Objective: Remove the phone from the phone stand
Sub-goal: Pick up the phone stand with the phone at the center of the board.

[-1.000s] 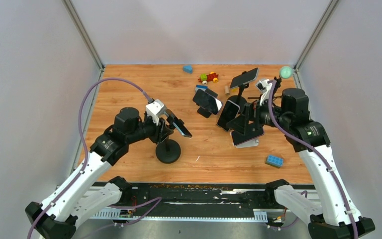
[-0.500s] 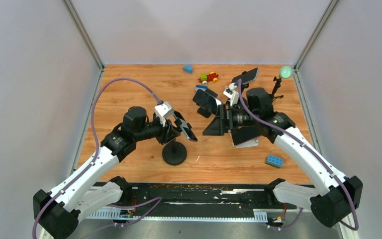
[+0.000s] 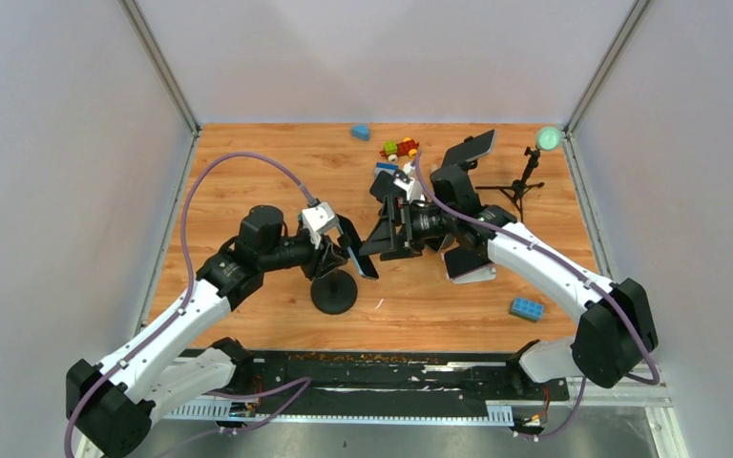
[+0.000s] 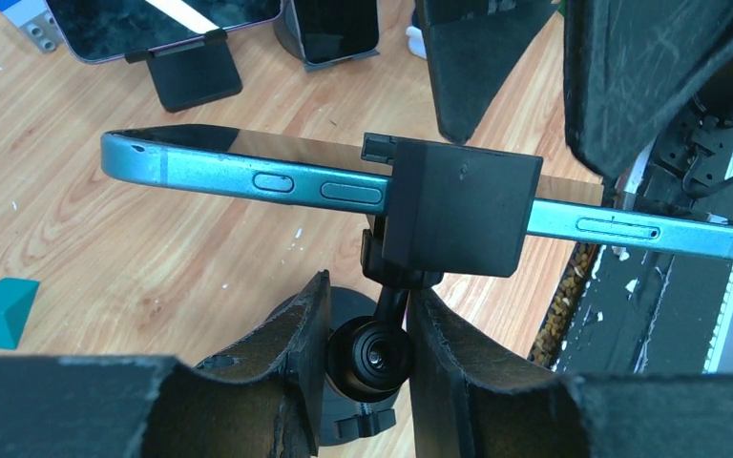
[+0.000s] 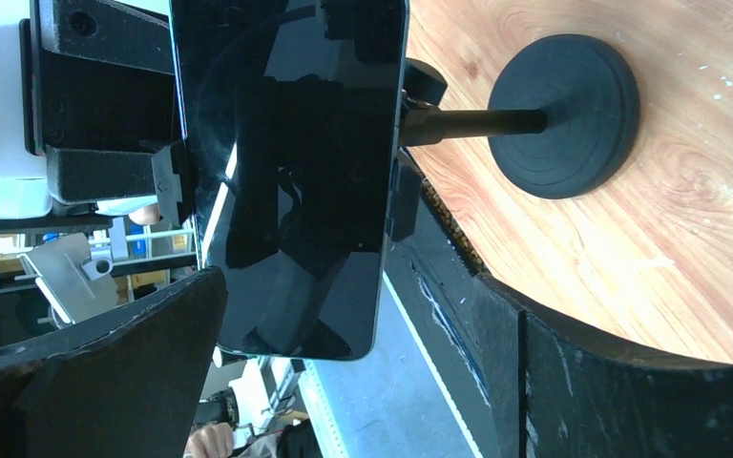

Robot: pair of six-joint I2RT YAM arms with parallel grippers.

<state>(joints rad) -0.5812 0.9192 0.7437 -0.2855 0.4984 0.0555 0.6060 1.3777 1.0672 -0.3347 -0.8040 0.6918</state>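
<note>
The phone (image 4: 248,181) sits gripped in the clamp of the phone stand (image 4: 458,205), teal side edge facing the left wrist camera; the stand's round black base rests on the bench (image 3: 248,172) toward the near edge, a little left of its middle; the left gripper (image 4: 370,298) is clamped on the stand's ball joint just under the clamp; the right gripper (image 5: 348,286) faces the dark screen from the right, its 2 jaws spread wide, closed on nothing; a blue brick (image 3: 527,307) lies near the right edge.
</note>
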